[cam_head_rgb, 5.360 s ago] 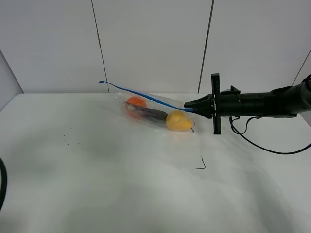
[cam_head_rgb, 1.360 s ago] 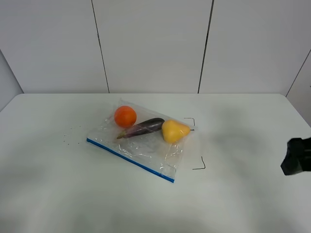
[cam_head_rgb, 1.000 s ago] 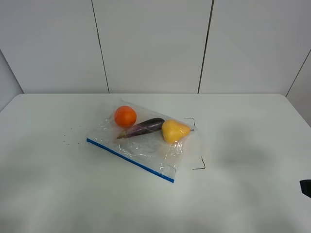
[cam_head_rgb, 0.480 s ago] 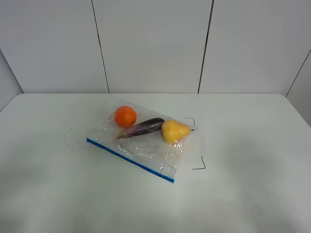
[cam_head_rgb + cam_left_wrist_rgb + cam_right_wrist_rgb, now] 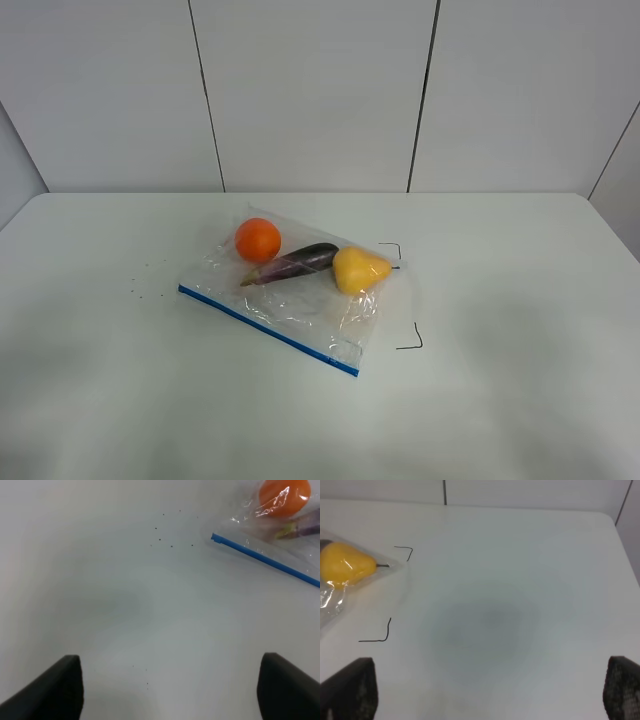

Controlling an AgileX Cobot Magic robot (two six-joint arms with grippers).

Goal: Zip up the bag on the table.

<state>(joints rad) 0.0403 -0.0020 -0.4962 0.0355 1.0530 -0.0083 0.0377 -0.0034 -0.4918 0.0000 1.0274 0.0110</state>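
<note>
The bag [image 5: 290, 295] lies flat on the white table [image 5: 500, 400], left of the middle. It is clear and crinkly and holds an orange [image 5: 258, 240], a purple eggplant [image 5: 297, 262] and a yellow pear [image 5: 358, 269]. Its blue zip strip [image 5: 268, 331] runs along the near edge. Neither arm shows in the high view. My left gripper [image 5: 170, 685] is open and empty over bare table, well short of the strip's end [image 5: 215, 538]. My right gripper [image 5: 487, 692] is open and empty, far from the pear end of the bag [image 5: 345, 566].
Thin black corner marks [image 5: 410, 340] lie on the table just right of the bag, and they also show in the right wrist view [image 5: 379, 636]. Small dark specks [image 5: 140, 285] sit left of the bag. A grey panelled wall [image 5: 320, 90] stands behind the table.
The right gripper, which held the bag's zip end up at the back, has let go and drawn back out of the high view to the right. The bag now lies flat.
</note>
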